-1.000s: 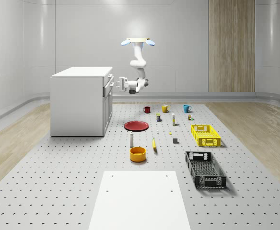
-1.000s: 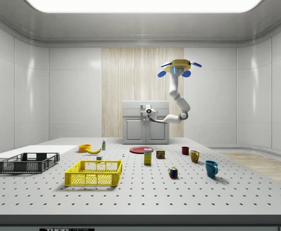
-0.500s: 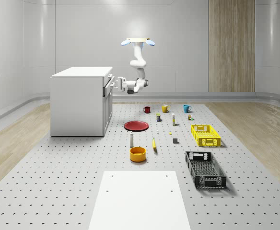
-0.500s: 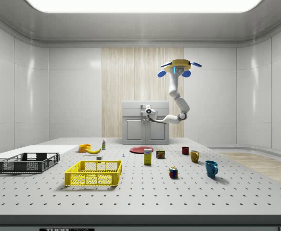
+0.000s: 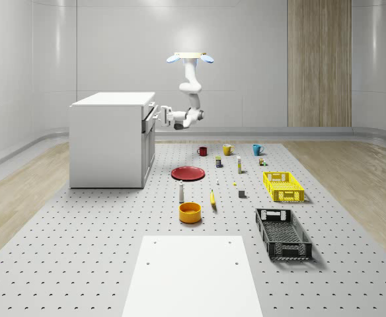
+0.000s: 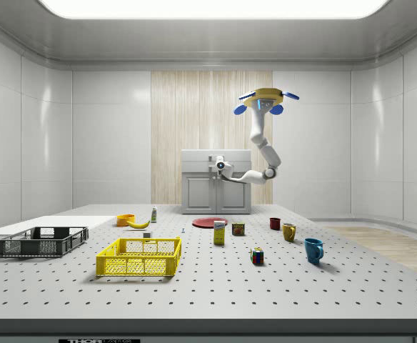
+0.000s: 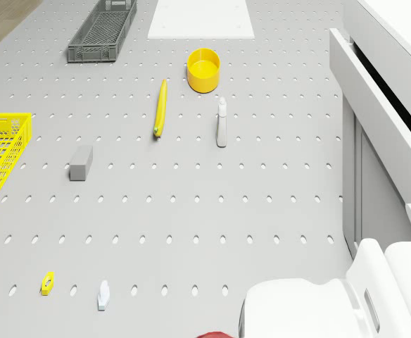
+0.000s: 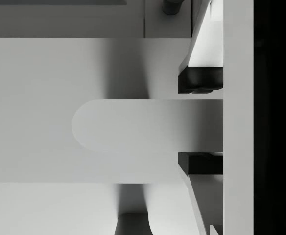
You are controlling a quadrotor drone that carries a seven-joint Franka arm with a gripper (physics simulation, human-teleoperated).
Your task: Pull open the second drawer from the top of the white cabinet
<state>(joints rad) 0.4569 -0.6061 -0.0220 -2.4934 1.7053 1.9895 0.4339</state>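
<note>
Drone (image 5: 190, 57) hovers above the worktop (image 5: 114, 224), beside the white cabinet (image 5: 110, 142). Tool (image 8: 200, 125) is at the cabinet's second-from-top drawer front (image 7: 381, 105), which stands slightly out; its pads (image 8: 200, 81) are closed on the handle (image 8: 148, 125).

Drone (image 5: 190, 57): flat yellow disc body, blue rotor pods at the sides. Arm (image 5: 192, 89) below it glossy white, rounded segments with darker grey joint bands. Claw (image 8: 200, 125): white fingers (image 8: 206, 46) tipped with black pads (image 8: 200, 81)
</note>
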